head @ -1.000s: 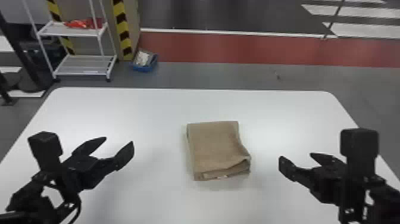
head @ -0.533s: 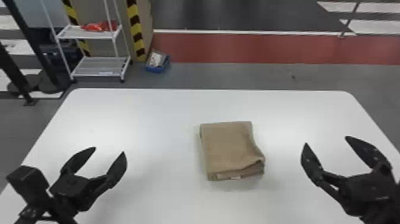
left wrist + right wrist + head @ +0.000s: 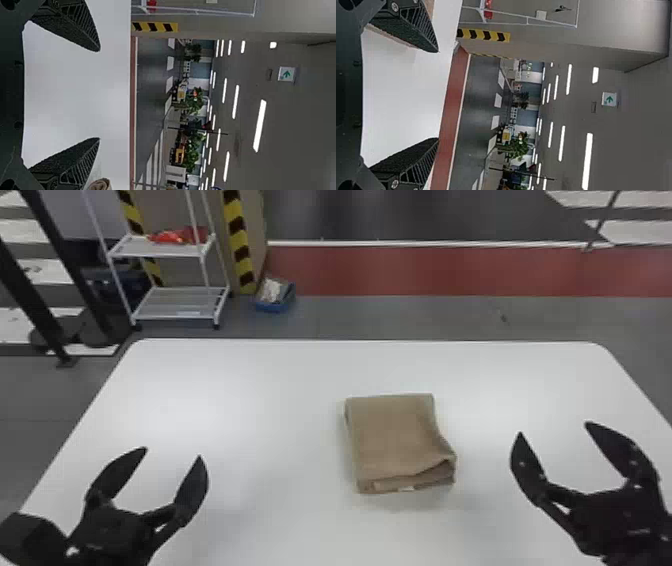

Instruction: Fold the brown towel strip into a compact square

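Near the middle of the tabletop [image 3: 250, 390], slightly toward the robot's right, lies the brown towel [image 3: 400, 440], folded into a thick, roughly four-sided packet. The right end effector [image 3: 554, 429] is the nearer of the two: its fingers stand wide apart with nothing between them, and the towel lies to its left, just beyond its inner finger. The left end effector [image 3: 172, 452] is open and empty too, but well apart from the cloth, which lies to its right.

The packet's longer axis appears to run away from the robot, with the near end skewed a little to the right. At that near edge the layers show, a small pale label [image 3: 406, 488] among them, and the near right corner bulges and gapes slightly. The far edge looks straighter.

The folding seems all but finished, and the packet may well be left as it is. If any tidying follows, it would likely fall to the right end effector, moving left to press or square that loose corner. A pinch there could lift only the upper layer and open the fold, so a light, flat touch would suit it better.
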Available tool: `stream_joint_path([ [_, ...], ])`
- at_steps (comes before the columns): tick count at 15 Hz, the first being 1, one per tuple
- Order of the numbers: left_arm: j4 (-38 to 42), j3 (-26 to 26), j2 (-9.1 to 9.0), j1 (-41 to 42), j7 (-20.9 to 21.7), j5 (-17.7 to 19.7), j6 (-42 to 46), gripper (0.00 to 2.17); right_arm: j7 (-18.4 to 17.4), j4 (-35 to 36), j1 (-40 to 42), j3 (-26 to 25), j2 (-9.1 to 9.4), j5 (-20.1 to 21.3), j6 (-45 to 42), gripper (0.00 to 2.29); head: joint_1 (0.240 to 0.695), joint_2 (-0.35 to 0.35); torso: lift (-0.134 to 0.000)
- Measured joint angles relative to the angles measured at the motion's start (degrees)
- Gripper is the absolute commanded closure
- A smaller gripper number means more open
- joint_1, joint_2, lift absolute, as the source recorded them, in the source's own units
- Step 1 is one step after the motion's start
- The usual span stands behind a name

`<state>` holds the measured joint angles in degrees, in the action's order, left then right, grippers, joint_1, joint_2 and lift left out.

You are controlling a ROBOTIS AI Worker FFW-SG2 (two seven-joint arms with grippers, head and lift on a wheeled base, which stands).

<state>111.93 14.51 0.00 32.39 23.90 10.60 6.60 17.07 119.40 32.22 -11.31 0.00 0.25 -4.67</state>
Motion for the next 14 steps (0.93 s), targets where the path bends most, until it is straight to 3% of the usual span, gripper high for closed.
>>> stream_joint_path([
  [14,2.37,-1.82,0.00,2.38,-1.58,-0.58,2.13,0.08,-2.04,-1.32,-0.76,3.85,0.00,-0.48,2.53,0.10,0.695,0.037,-0.124],
])
